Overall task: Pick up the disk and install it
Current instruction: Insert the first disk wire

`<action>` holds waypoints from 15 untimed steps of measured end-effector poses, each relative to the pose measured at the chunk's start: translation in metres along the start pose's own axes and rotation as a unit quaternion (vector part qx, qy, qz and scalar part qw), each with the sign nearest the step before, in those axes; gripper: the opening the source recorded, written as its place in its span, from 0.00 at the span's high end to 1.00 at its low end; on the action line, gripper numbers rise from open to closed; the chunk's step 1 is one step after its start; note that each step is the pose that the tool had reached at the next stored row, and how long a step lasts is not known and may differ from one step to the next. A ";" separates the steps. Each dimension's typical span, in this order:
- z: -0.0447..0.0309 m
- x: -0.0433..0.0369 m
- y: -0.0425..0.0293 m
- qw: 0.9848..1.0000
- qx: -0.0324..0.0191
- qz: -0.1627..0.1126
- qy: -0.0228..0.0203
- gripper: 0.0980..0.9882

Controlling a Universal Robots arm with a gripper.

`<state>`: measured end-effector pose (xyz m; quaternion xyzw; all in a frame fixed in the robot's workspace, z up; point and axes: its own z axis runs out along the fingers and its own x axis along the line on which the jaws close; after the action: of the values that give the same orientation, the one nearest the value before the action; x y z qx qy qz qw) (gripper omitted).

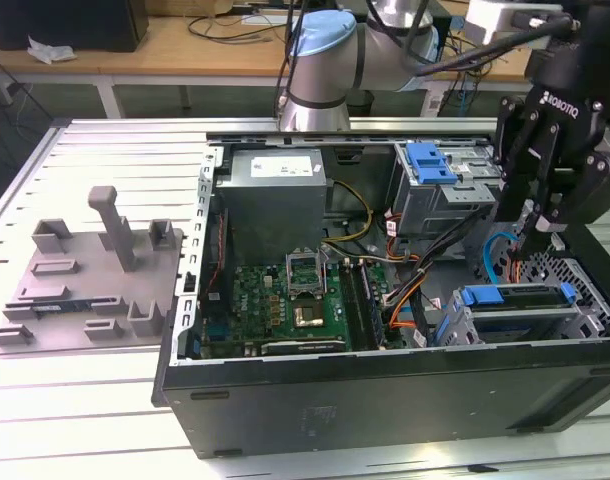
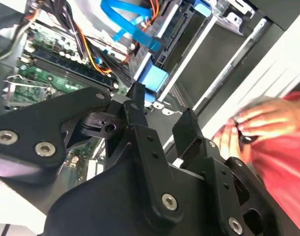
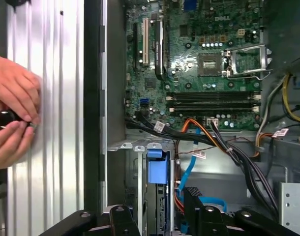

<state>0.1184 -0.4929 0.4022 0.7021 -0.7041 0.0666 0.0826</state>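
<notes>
Hovering just above disk (image 1: 520, 297), pincer (image 1: 538, 232) released, empty, jaws apart. Disk lies in lower drive cage (image 1: 505, 328), blue end toward motherboard (image 1: 295, 300). Judged rigid, weighty, shock-sensitive; grip blue carrier's flanks. Blue cable (image 3: 189, 169), orange wires (image 3: 187, 122) crowd close; person's hand (image 3: 12, 98) on surface (image 3: 51, 73) beside case (image 1: 385, 390).

Blue-framed disk (image 1: 520, 296), standing on edge in the grey lower drive cage (image 1: 505, 325)
</notes>
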 end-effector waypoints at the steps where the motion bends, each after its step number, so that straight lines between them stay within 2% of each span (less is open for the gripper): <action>1: -0.0002 -0.0025 -0.0003 1.000 -0.001 0.000 0.005 0.54; 3: 0.0001 -0.0065 -0.0025 1.000 -0.004 -0.001 0.013 0.54; 5: 0.0007 -0.0081 -0.0061 1.000 -0.008 -0.002 0.016 0.54; 8: 0.0017 -0.0089 -0.0126 1.000 -0.019 -0.005 0.018 0.54; 9: 0.0023 -0.0092 -0.0166 0.999 -0.027 -0.007 0.018 0.54; 12: 0.0037 -0.0103 -0.0266 0.999 -0.045 -0.013 0.019 0.54; 15: 0.0034 -0.0167 -0.0303 0.998 -0.047 -0.013 0.028 0.54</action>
<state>0.1486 -0.4774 0.3946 0.7042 -0.6948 0.0525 0.1361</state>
